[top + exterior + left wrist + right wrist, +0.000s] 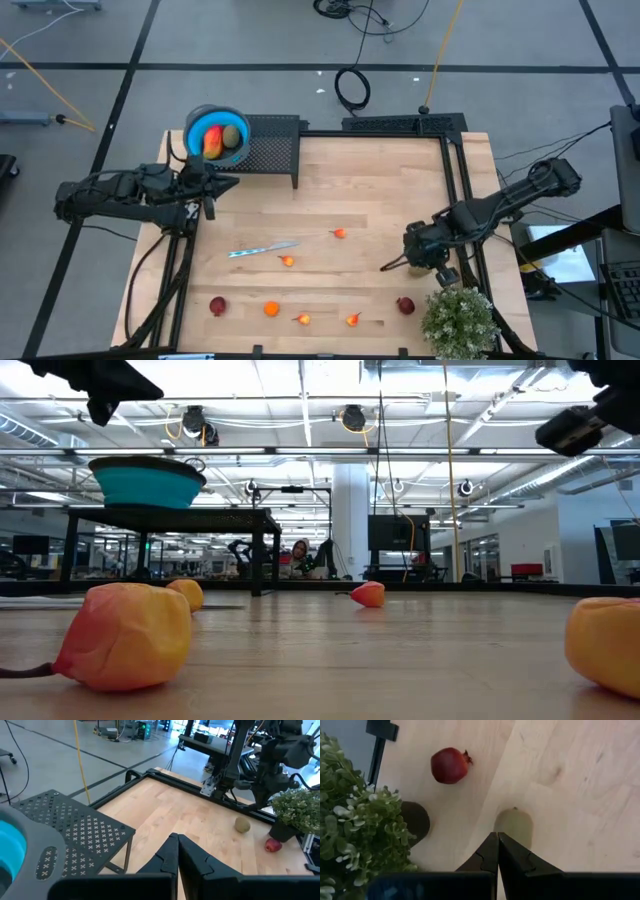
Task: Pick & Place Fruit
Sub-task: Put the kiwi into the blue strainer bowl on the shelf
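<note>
A wooden table [380, 190] was seen from above with a dark arm at each side. At far left, the left claw [207, 185] was closed and empty, hovering just beside a blue bowl [194, 128] that sat on a black perforated stand [272, 145] at the table's back left corner. Inside the bowl lay a larger orange-red fruit [212, 143] and a brown kiwi [233, 138], touching each other. Near the table's middle lay a slim silver knife [262, 249], with a small orange fruit [288, 261] just beside its right end and another [340, 234] a little farther right. Along the front edge, from left to right, lay a dark red fruit [217, 305], an orange one [271, 309], two more small orange ones [303, 319] and [352, 320], then a second dark red fruit [405, 305]. To the right, the right claw [394, 265] was closed, holding nothing, its tip poised low over a greenish-brown kiwi [514, 824] on the table, as its wrist view showed. A small green plant [458, 320] in a dark pot stood at the front right corner, near the red fruit.
</note>
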You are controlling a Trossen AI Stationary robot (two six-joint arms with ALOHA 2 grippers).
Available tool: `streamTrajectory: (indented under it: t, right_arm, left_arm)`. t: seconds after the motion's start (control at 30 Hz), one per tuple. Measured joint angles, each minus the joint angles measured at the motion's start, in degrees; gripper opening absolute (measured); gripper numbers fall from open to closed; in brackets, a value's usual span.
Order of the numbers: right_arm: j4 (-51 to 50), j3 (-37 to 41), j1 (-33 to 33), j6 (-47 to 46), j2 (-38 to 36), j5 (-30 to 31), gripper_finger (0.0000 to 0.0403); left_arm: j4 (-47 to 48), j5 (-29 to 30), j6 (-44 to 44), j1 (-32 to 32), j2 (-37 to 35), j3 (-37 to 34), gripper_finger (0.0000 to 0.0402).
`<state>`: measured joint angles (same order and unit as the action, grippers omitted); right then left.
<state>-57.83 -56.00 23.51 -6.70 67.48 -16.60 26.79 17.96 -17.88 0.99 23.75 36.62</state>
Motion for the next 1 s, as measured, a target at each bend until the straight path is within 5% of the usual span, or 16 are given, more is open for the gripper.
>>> streamTrajectory:
  t: [0.4,1.0]
  right_arm:
    - [-2.85,1.74,0.24,-7.98,0.66,-0.11,0.0023]
    - [-3.1,1.74,0.22,-18.36,0.64,-8.83,0.0208]
  left_arm:
    - [0.03,-0.23,1.04,0.0,-0.92,-0.05,0.0002]
    - [-0.05,-1.54,0.9,0.0,-0.92,-0.04,0.0015]
